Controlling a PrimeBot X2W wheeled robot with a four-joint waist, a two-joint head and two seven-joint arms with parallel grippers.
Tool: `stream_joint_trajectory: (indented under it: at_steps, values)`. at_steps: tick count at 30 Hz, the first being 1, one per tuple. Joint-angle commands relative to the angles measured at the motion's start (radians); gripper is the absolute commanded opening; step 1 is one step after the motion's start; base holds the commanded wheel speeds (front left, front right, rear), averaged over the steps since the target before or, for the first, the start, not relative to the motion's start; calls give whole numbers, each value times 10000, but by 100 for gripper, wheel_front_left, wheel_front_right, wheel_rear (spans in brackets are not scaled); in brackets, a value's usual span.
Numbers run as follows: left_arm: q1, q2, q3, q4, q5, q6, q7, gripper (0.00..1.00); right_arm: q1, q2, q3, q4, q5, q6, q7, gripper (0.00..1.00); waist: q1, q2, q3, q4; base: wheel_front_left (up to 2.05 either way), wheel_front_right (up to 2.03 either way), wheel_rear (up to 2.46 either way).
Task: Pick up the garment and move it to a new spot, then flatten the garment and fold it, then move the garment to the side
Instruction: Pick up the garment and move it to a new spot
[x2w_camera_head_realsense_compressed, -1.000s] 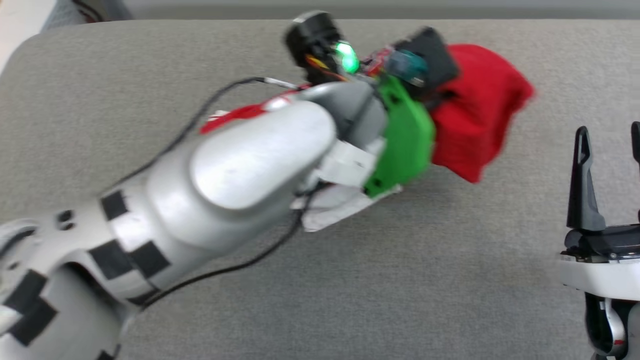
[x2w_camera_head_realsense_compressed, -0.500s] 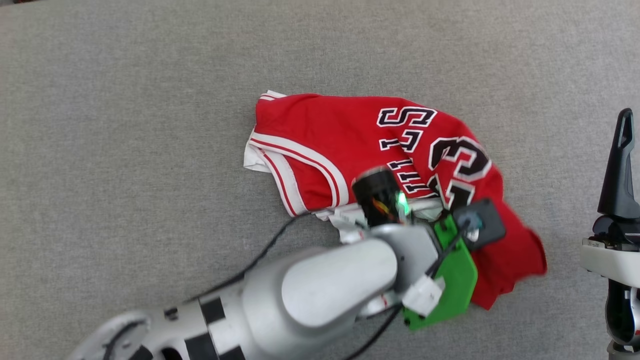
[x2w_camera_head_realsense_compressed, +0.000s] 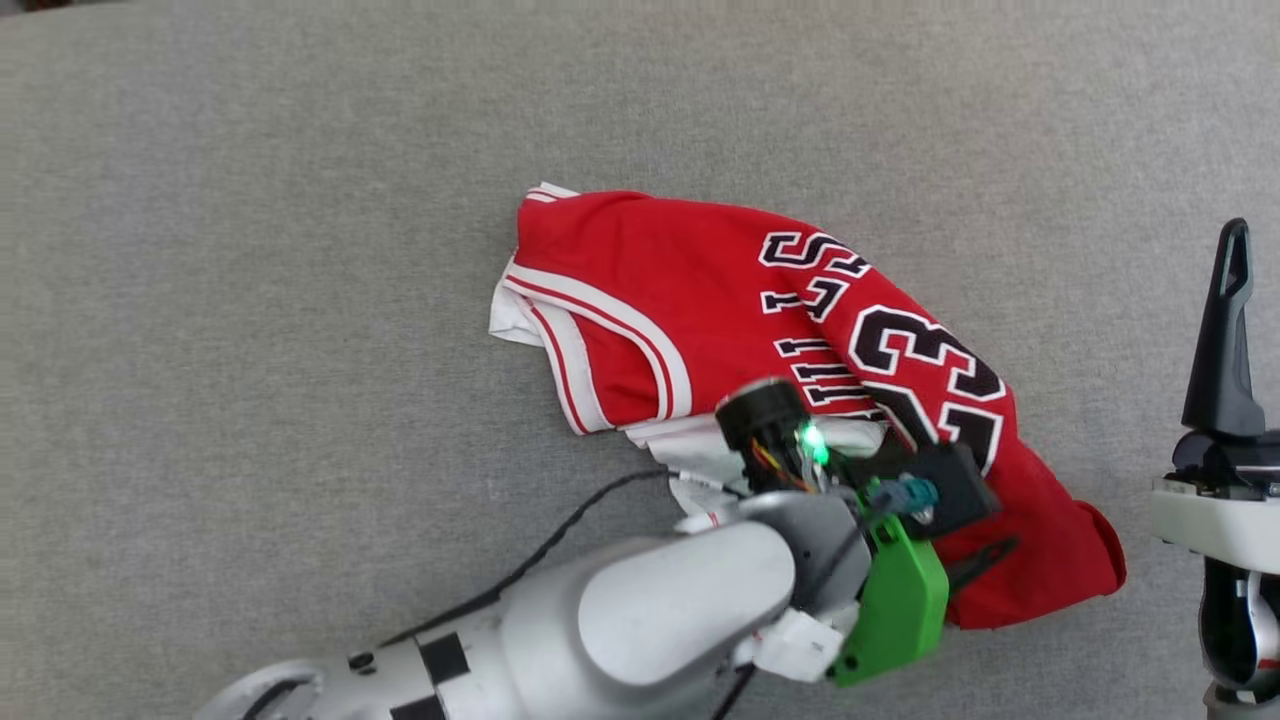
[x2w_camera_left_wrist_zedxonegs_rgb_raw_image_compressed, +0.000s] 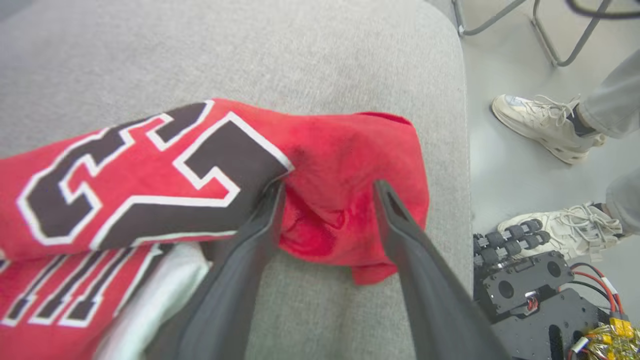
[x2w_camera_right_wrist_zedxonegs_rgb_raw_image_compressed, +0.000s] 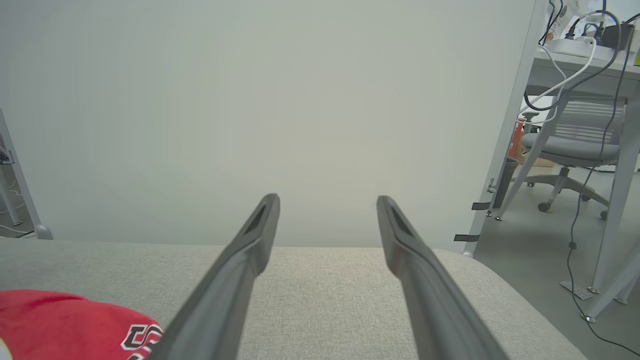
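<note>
The garment (x2w_camera_head_realsense_compressed: 690, 300) is lying crumpled on the table (x2w_camera_head_realsense_compressed: 250, 300); the left tool (x2w_camera_left_wrist_zedxonegs_rgb_raw_image_compressed: 327, 189) is standing wide astride its hem, probably freeing it for flattening; the right tool (x2w_camera_right_wrist_zedxonegs_rgb_raw_image_compressed: 327, 200) is waiting wide, empty.

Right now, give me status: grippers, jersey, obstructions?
Left gripper open, straddling a red fold of the jersey. Right gripper open, empty. Jersey crumpled on grey cushion. Person's sneakers on floor beside it.

The garment (x2w_camera_head_realsense_compressed: 690, 300) lies rumpled on the grey table (x2w_camera_head_realsense_compressed: 250, 300), right of its middle, red with striped trim and a black "23". The left arm (x2w_camera_head_realsense_compressed: 680, 610) reaches over the garment's near edge. The right pincer (x2w_camera_head_realsense_compressed: 1228, 330) stands upright further right, apart from the cloth.
</note>
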Motion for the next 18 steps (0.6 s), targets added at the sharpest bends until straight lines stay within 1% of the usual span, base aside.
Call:
stream_joint_trajectory:
  at_steps: [1,3,4,5,6,8,11,12,18]
  values:
    - [-407,-69,48,196,-4,-21,-862,100,196,19,19,67,-32,-7,-47,100,1,-1,-579,397,0,0,0]
    - [-611,-90,308,536,-37,-15,-2069,100,385,19,73,106,-44,-7,-47,100,1,-1,-909,558,0,0,0]
    - [-661,-98,517,731,21,73,-2654,100,507,19,121,156,-30,-7,-47,100,1,-1,-1111,649,0,0,0]
    - [-702,-102,671,874,125,249,-3078,100,598,19,170,204,-3,-7,-47,100,1,-1,-1236,700,0,0,0]
    - [-713,-104,858,1055,265,526,-3541,100,695,19,220,255,7,-7,-47,100,1,-1,-1434,777,0,0,0]
    - [-609,-4,1240,1274,413,1028,-3971,100,875,19,331,365,49,-7,-47,100,1,-1,-1722,891,0,0,0]
    - [-291,375,1944,1281,557,1725,-4217,100,1097,20,416,454,66,-7,-47,100,1,-1,-2087,1073,0,0,0]
    - [-105,556,2284,1175,622,2017,-4248,100,1185,20,444,502,87,-7,-47,100,1,-1,-2231,1135,0,0,0]
    - [1625,1670,4244,-107,1302,3186,-4266,100,1569,20,681,634,77,-7,-47,100,1,-1,-2791,1407,0,0,0]
